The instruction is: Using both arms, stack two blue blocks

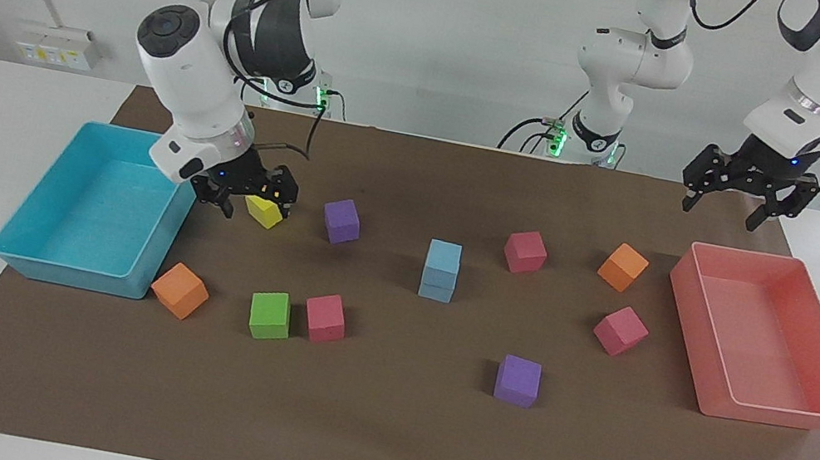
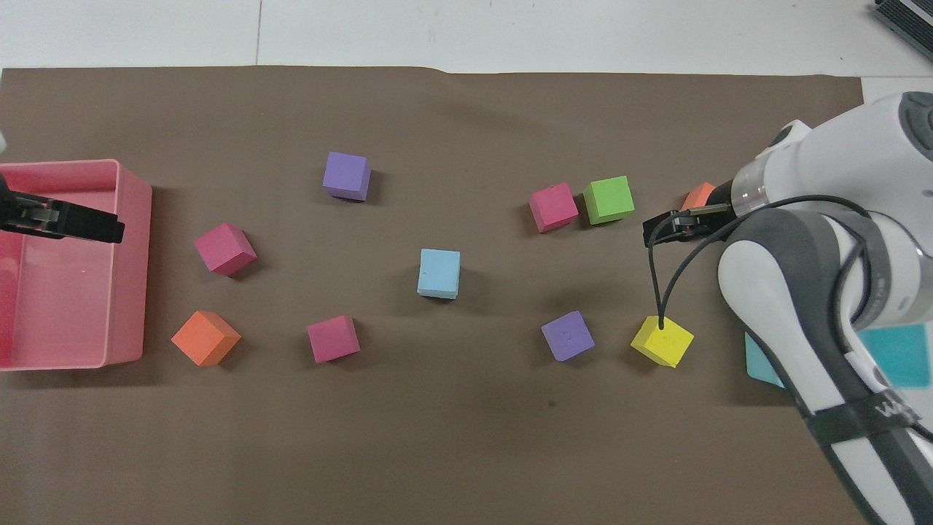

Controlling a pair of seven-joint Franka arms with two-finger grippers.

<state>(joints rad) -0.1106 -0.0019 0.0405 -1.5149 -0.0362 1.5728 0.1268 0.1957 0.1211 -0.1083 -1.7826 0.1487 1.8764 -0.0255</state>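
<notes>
The two blue blocks stand as a stack in the middle of the brown mat, one blue block squarely on the other. From overhead only the top one shows. Nothing touches the stack. My right gripper hangs open and empty beside the cyan tray, over the mat near a yellow cube; overhead it shows edge-on. My left gripper is raised, open and empty, over the pink tray's end nearest the robots. In the overhead view that gripper covers part of the tray.
The cyan tray lies at the right arm's end of the mat and the pink tray at the left arm's end. Loose cubes surround the stack: two purple, three pink, two orange, one green.
</notes>
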